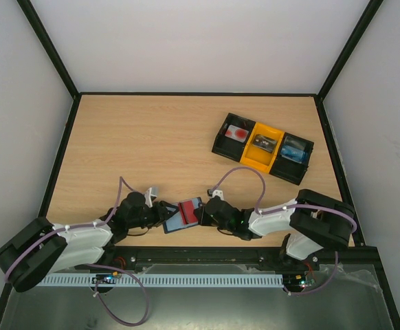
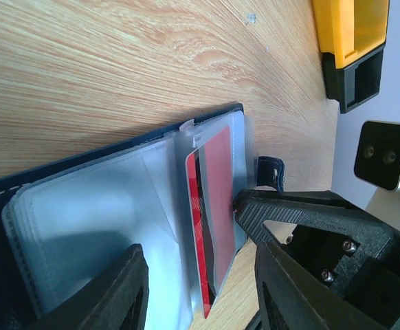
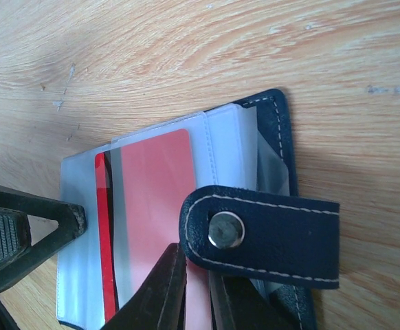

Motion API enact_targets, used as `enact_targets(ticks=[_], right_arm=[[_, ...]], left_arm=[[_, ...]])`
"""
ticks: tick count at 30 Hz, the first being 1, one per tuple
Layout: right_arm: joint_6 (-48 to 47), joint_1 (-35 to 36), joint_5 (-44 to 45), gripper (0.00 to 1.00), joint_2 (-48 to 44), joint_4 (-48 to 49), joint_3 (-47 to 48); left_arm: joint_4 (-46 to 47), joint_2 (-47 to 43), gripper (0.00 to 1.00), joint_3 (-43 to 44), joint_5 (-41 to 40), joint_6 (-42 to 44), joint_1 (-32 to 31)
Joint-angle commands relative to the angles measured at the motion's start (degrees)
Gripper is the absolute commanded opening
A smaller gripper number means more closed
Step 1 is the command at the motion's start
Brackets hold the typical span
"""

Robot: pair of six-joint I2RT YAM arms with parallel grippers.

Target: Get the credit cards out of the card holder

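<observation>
Where the two arms meet just beyond the near edge of the wooden surface, the card holder lies open and flat between them, a little left of centre. The left tool is at its left side. Its jaws stand apart, so it is open: one finger is over the clear plastic sleeves and the other is just past the holder's edge. Whether it presses on the sleeves I cannot tell.

The right tool is at the holder's right side, its jaws almost together on the edge of a red card that sits in the uppermost sleeve. Whether the sleeve's plastic is caught in that pinch too is not clear. Through the plastic the card looks pale red, with a dark stripe and a brighter red strip along one long side. The holder's navy closing tab, with its round metal snap, sticks up at the right edge just beside the right tool's fingers.

Far to the right, well apart from the holder, a black-and-yellow tray with three compartments sits at a slant. Its left compartment holds a pinkish-white card with a red round spot. The yellow middle one holds something dark and the right one something blue, both too small to make out.
</observation>
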Motion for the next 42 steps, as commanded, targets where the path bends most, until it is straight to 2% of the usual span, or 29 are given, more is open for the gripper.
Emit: enact_targets(ticks=[1,11,17,22,26,34,42], right_arm=[[0.54,0.89,1.41,0.12,2.24,-2.31,-2.21],[1.83,1.06,-0.57,0.08,4.51,0.64,-3.03],[2.20,1.32,-0.73,0.08,5.19,0.95,-3.25],[3.06,1.50,-0.92,0.08,5.58,1.93,-3.86],[3.05,1.59,-1.01,0.08,5.79,2.04,-3.82],[3.75,1.68,0.22,0.08,5.35,1.68,-4.39],[3.50,1.68,0.56,0.09,6.48,1.73,-3.94]], left_arm=[[0.95,0.33,0.44,-0.34,0.03,0.46,0.09],[6.47,6.18,0.39,-0.29,0.19,0.04,0.08],[12.33,10.86,0.30,-0.59,1.58,-1.28,-0.19],[18.69,14.70,0.31,-0.70,3.18,-2.52,-0.27],[22.33,17.02,0.23,-1.03,4.43,-3.33,-0.27],[22.13,17.24,0.12,-1.95,3.72,-3.73,-0.27],[16.24,12.30,0.05,-1.98,1.64,-2.47,-0.19]])
